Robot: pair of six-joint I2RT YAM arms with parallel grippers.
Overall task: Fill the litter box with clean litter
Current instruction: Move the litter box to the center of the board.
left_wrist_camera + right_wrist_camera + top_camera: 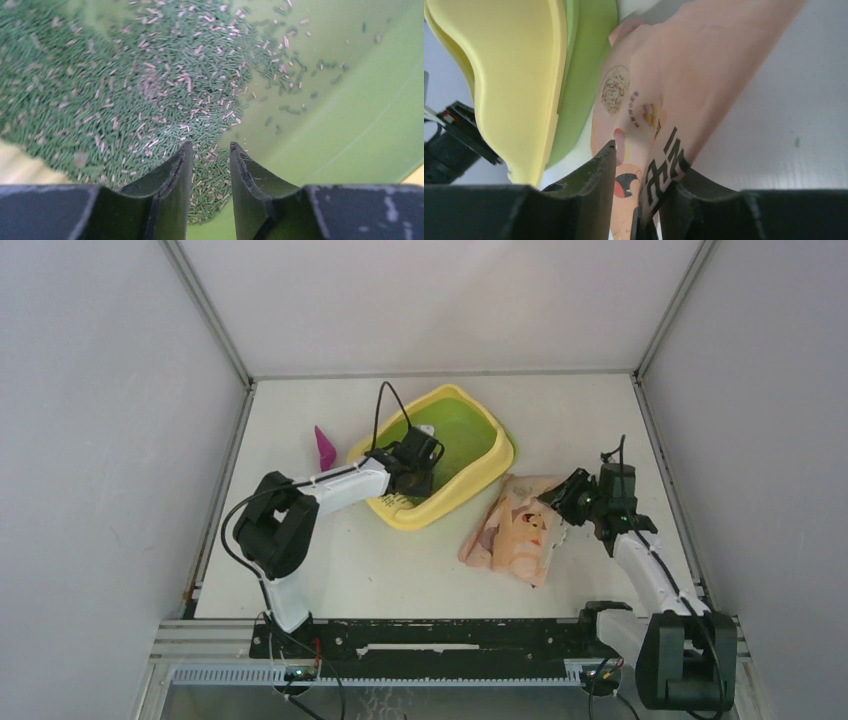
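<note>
The large rounded plastic litter box (455,495), with a pale yellow rim and a lime-green basin, stands on the white tabletop (350,580) and holds small green and pale litter pellets (125,90). They are loose and light. I judge the peach-pink printed bag (684,65) soft and slippery, best held at an edge. My right jaws are closing on its edge. My left jaws are released and empty above the pellets.
</note>
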